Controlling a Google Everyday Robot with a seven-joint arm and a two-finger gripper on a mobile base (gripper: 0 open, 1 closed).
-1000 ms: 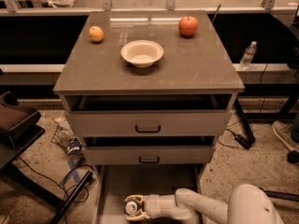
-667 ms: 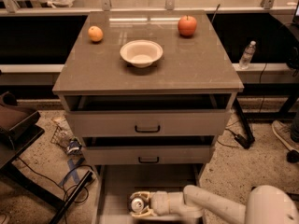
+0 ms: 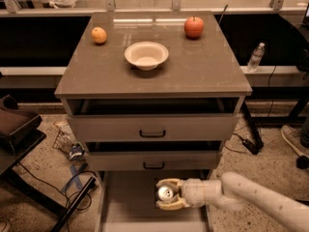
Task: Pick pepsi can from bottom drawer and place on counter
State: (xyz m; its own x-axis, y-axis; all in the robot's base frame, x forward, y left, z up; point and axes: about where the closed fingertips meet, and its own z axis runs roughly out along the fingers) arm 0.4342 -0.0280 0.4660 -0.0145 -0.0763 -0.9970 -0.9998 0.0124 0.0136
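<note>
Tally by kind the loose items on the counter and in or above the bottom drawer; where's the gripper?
Fruit: 2 (small orange, red apple)
Bowls: 1 (round white bowl)
Cans: 1 (silver-topped pepsi can, held in gripper above pale grey bottom drawer)
Total: 4

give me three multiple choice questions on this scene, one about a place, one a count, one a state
1. Where is the pincer?
A. over the bowl
B. above the bottom drawer, holding the pepsi can
C. by the bottle

2. How many fruits lie on the counter?
A. one
B. two
C. four

3. The bottom drawer is:
A. pulled out
B. shut
C. lying on the counter

Answers:
1 B, it is raised above the tray with the can's silver top at its tip.
2 B, an orange and an apple.
3 A, its pale floor shows below the two upper drawers.
</note>
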